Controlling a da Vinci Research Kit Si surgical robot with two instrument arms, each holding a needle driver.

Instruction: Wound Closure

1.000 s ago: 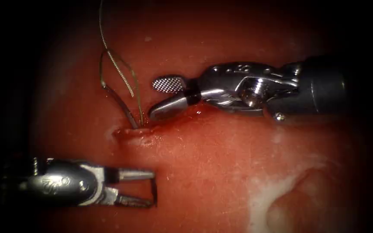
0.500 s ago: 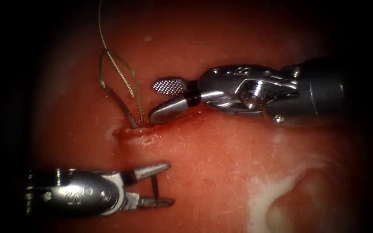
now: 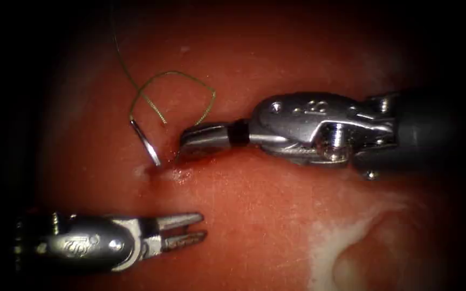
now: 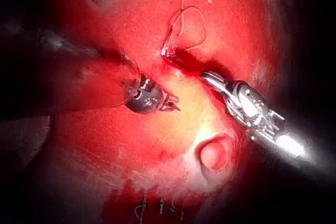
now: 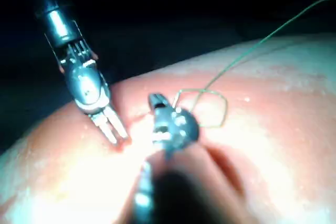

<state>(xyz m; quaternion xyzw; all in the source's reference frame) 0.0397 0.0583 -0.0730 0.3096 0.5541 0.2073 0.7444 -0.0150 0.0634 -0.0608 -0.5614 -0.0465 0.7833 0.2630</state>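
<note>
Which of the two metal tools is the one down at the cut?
The right tool; its tip sits at the cut beside the needle. The left tool hovers apart, holding nothing.

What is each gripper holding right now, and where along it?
Left gripper: nothing, open. Right gripper: shut at the cut, its hold hidden. The needle stands in the tissue, unheld.

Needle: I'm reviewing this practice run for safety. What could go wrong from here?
1. The needle stands in the tissue at the cut's left end. The left tool, jaws open, holds nothing, so the needle might tip or slip.
2. The thread loops slack beside the right tool, whose jaws are shut at the cut. What they grip I cannot tell. The loop could snag.
</note>
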